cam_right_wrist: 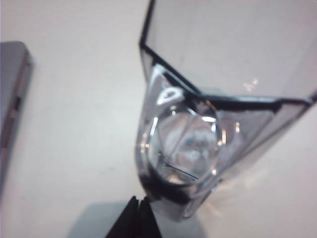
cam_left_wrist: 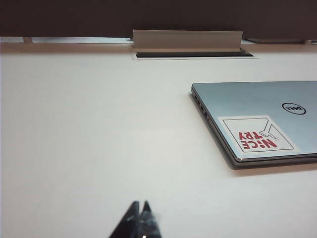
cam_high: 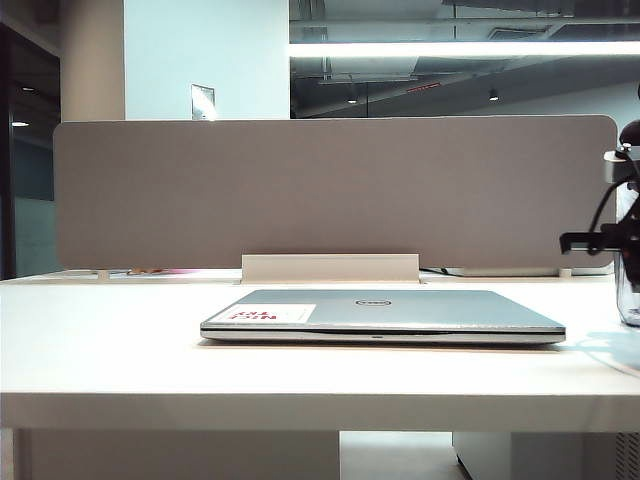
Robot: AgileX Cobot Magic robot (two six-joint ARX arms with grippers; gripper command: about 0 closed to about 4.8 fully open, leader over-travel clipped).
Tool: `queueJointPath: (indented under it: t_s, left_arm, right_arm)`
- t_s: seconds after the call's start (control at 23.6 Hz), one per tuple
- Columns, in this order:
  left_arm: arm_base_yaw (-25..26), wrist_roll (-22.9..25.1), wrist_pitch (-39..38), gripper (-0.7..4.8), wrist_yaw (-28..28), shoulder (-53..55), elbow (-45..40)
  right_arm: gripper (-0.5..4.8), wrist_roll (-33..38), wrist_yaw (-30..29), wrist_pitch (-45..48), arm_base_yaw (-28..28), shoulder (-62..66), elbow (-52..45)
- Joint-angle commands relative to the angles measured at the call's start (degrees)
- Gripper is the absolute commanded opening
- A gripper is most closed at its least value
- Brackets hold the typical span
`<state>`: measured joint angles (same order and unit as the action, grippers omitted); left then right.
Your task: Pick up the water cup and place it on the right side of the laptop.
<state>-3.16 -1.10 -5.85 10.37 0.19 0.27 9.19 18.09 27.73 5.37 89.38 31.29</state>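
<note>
The water cup (cam_high: 629, 290) stands at the far right edge of the exterior view, cut off by the frame, to the right of the laptop (cam_high: 385, 313) and apart from it. Only a strip of its tinted transparent wall shows there, reaching down to the white table (cam_high: 120, 340); whether its base touches the tabletop cannot be told. Its long axis runs roughly upright there. In the right wrist view the cup (cam_right_wrist: 198, 134) fills most of the picture, its open mouth towards the top of the view, the faceted walls narrowing to the base, with a shadow on the table beneath it.

The right gripper (cam_right_wrist: 139, 210) shows at the edge of that view as two dark tips drawn together against the cup's base. They are clenched, but whether they pinch the cup's wall or handle is not clear. In the exterior view the right arm (cam_high: 610, 238) enters from the right edge, with black brackets and cables just above and beside the cup.

The laptop lies closed and flat in the middle of the table, its lid carrying a white sticker (cam_high: 272, 314) with red print towards its left end and an oval logo (cam_high: 373, 304).

The left gripper (cam_left_wrist: 139, 208) hangs above bare table, to the left of the laptop (cam_left_wrist: 262, 119) and nearer than it, its tips pressed together on nothing.
</note>
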Motion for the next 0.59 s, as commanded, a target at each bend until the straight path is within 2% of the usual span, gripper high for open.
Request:
queueJointPath:
  t_s: [0.04, 0.25, 0.59]
  left_arm:
    - [-0.04, -0.02, 0.28, -0.04, 0.42, 0.04, 0.2]
    - [-0.04, -0.02, 0.24, -0.04, 0.42, 0.04, 0.2]
    - [-0.04, 0.0, 0.22, -0.04, 1.31, 0.04, 0.2]
  right_arm:
    - [-0.04, 0.02, 3.65, -1.16, -0.09, -1.31, 0.28]
    - [-0.04, -0.26, 5.9, -3.1, -1.01, -4.0, 0.26]
    - [-0.04, -0.22, 6.25, -6.97, -7.52, -5.05, 0.24]
